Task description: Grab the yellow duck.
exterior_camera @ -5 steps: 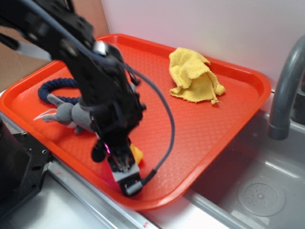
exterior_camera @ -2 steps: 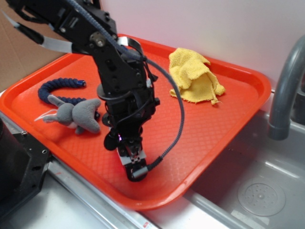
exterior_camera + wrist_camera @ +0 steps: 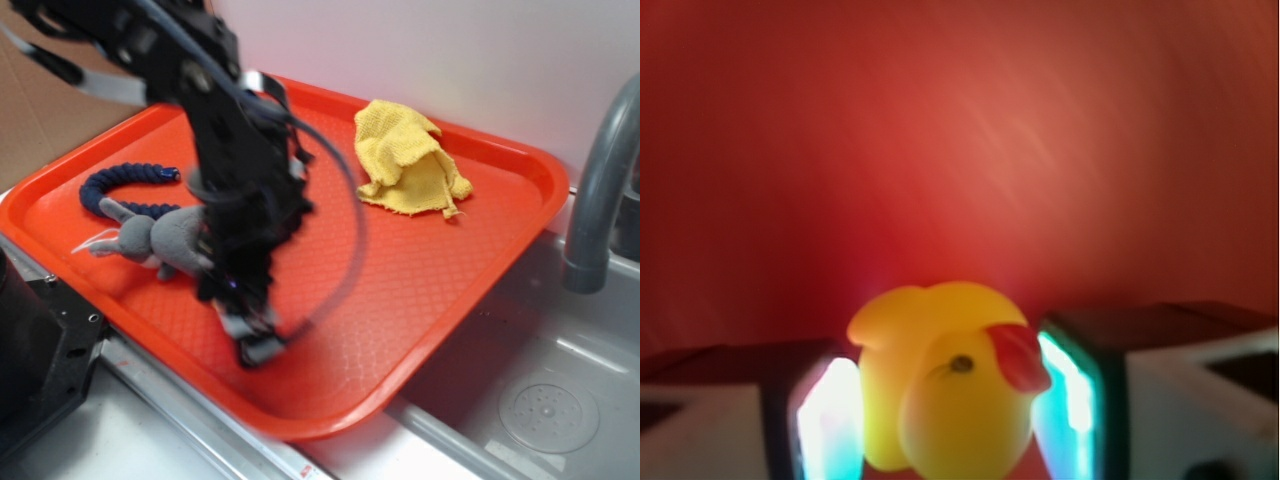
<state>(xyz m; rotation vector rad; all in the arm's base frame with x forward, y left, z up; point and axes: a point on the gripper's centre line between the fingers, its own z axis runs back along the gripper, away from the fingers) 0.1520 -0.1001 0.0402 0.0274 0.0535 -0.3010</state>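
Note:
In the wrist view the yellow duck (image 3: 945,390), glossy with a red beak and a dark eye, sits between my two fingers, its sides against the left pad (image 3: 825,420) and the right pad (image 3: 1070,400). My gripper (image 3: 950,405) is shut on it over the red tray (image 3: 960,150). In the exterior view the black arm is blurred and points down, with the gripper (image 3: 255,345) low over the tray's front part (image 3: 400,300). The duck is hidden there behind the gripper.
A grey plush toy (image 3: 160,240) and a dark blue rope (image 3: 120,185) lie at the tray's left, close to the arm. A yellow rag (image 3: 408,160) lies at the back. A sink (image 3: 540,400) with a grey faucet (image 3: 600,190) is on the right.
The arm has swung left, and the gripper has moved a little left over the tray's front. The duck, seen beside the gripper a second ago, is now hidden in the exterior view.

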